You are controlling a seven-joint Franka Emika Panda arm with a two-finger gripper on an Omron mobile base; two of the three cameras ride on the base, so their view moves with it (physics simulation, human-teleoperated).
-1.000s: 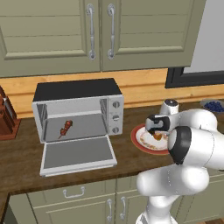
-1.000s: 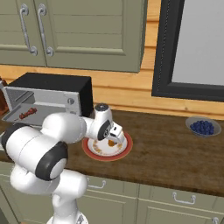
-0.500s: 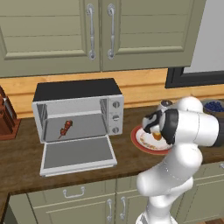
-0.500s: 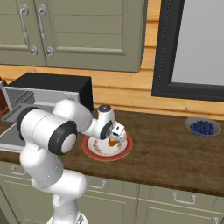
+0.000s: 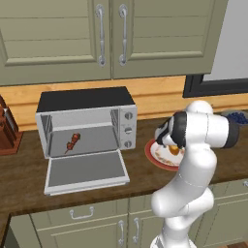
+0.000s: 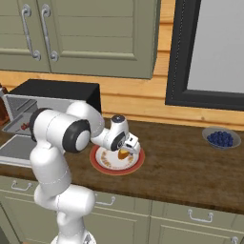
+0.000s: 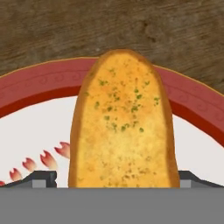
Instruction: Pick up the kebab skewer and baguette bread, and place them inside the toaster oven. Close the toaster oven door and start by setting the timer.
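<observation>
Brown wooden counter (image 6: 190,167) holds everything. Down low, the gripper (image 7: 116,179) has its jaws wide apart, one on each side of the baguette bread (image 7: 122,127) on the red plate (image 7: 39,85). Next it should squeeze and lift. The kebab skewer (image 5: 72,142) already lies inside the toaster oven (image 5: 87,121), whose toaster oven door (image 5: 85,169) hangs down.

Dark brown wooden bench (image 5: 29,179), sage-green upper cabinets (image 5: 58,38) with curved metal handles (image 5: 100,34), matching lower cabinets (image 6: 190,228), light wood backsplash (image 6: 138,97), black-framed window (image 6: 209,52), knife block (image 5: 7,131) at left, bowl of blueberries (image 6: 220,138) at right
</observation>
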